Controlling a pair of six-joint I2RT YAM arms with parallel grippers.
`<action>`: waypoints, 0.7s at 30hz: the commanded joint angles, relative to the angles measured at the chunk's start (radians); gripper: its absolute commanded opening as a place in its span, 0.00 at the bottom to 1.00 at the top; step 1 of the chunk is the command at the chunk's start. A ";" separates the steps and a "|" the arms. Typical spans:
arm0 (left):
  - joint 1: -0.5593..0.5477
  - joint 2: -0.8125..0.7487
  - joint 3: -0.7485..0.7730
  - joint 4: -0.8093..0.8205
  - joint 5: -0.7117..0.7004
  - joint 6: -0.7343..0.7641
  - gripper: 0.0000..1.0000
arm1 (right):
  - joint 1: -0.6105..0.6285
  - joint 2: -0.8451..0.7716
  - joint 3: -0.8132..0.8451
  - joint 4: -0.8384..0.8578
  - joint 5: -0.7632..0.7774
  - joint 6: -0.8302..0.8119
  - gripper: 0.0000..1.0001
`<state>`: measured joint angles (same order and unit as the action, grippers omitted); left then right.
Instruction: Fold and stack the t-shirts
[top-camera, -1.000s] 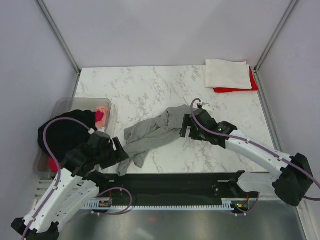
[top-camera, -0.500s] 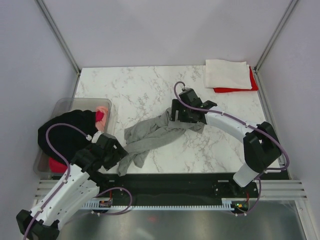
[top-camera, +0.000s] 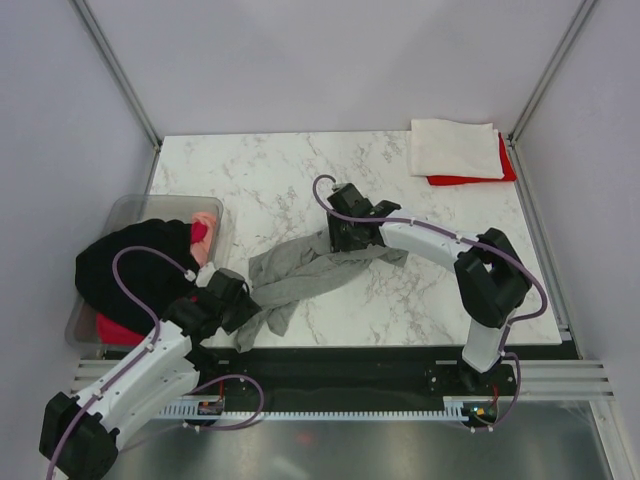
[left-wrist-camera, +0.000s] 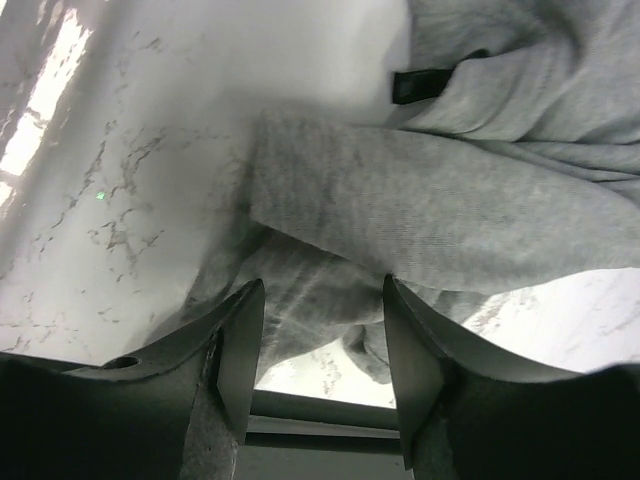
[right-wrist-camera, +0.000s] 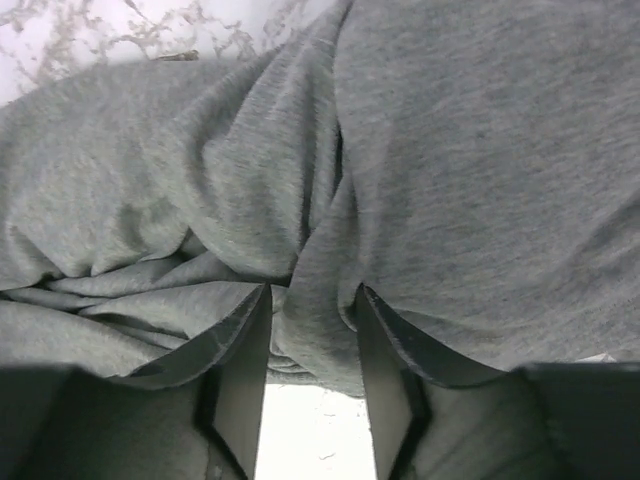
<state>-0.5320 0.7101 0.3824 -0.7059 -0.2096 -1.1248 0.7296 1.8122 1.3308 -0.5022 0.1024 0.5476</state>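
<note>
Right gripper (right-wrist-camera: 312, 290) is closing on a fold of the one grey t-shirt (top-camera: 300, 275), crumpled on the table (top-camera: 250, 170); left gripper (left-wrist-camera: 322, 288) straddles its near end, grip uncertain; one white t-shirt (top-camera: 455, 148) folded atop one red t-shirt (top-camera: 465, 181), far-right corner; black tag (left-wrist-camera: 415, 85) on the grey cloth, unreadable.

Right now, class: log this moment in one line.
left jaws: open over grey shirt, near end | right jaws: closing on its far fold | white shirt on red shirt
</note>
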 joint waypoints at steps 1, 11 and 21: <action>0.006 -0.015 -0.023 -0.017 -0.042 0.002 0.56 | 0.004 0.010 0.022 -0.019 0.042 -0.014 0.45; 0.006 -0.043 -0.019 -0.014 -0.022 0.025 0.26 | -0.028 -0.080 0.076 -0.157 0.172 -0.054 0.00; 0.007 -0.153 0.286 -0.101 -0.036 0.146 0.02 | -0.262 -0.453 0.269 -0.398 0.273 -0.147 0.00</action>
<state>-0.5285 0.5861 0.5293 -0.7799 -0.1921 -1.0618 0.5228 1.4834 1.5246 -0.7910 0.3038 0.4412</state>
